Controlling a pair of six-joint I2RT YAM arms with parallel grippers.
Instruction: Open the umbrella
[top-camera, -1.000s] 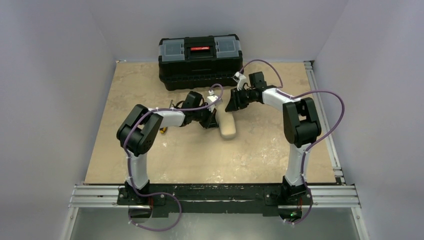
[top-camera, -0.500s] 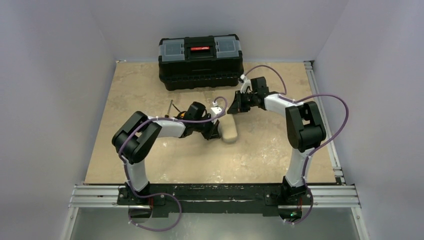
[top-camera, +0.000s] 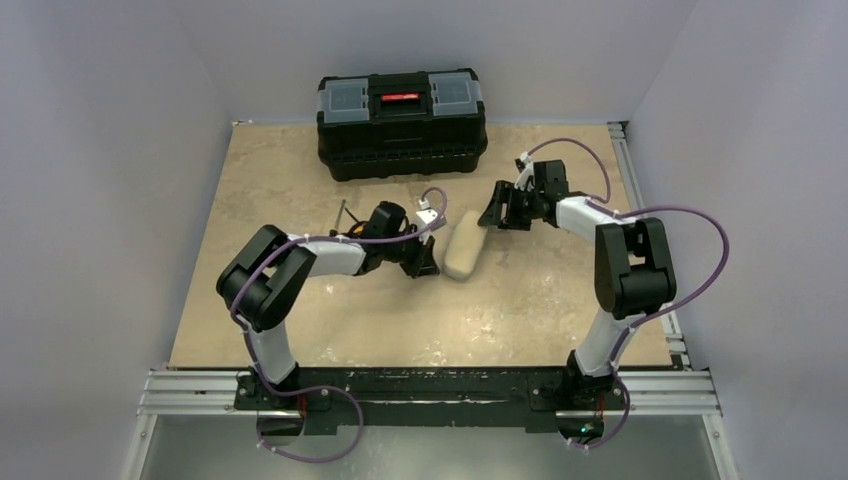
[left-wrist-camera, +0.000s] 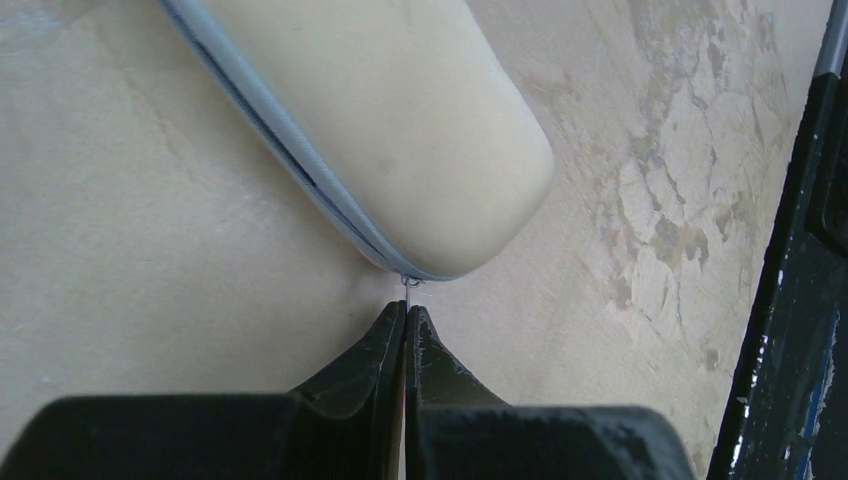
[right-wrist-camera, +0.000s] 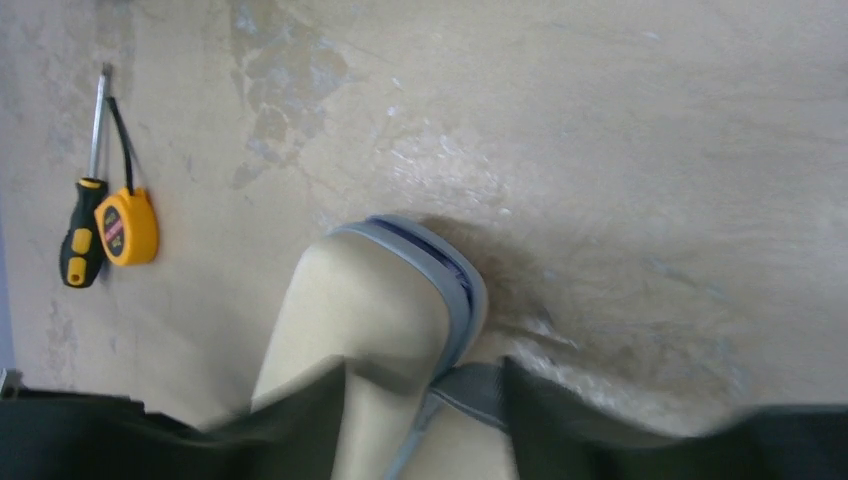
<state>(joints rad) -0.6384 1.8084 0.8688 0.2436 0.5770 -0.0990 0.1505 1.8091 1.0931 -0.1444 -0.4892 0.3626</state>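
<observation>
Here, the zip pull (left-wrist-camera: 408, 284) at the umbrella's (top-camera: 459, 250) near end is being pinched by the clenched left jaws. The umbrella, sleeved, is being borne flat mid-worktop (top-camera: 560, 300). Over its far end, the right jaws are being held apart, released. Farthest back, a toolbox (top-camera: 402, 125) is being borne.

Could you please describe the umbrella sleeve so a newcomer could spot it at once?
Start at the black toolbox at the far edge of the table. In front of it, mid-table, lies the sleeve. It is the only pale cream, round-ended tube, edged by a grey zip.
</observation>
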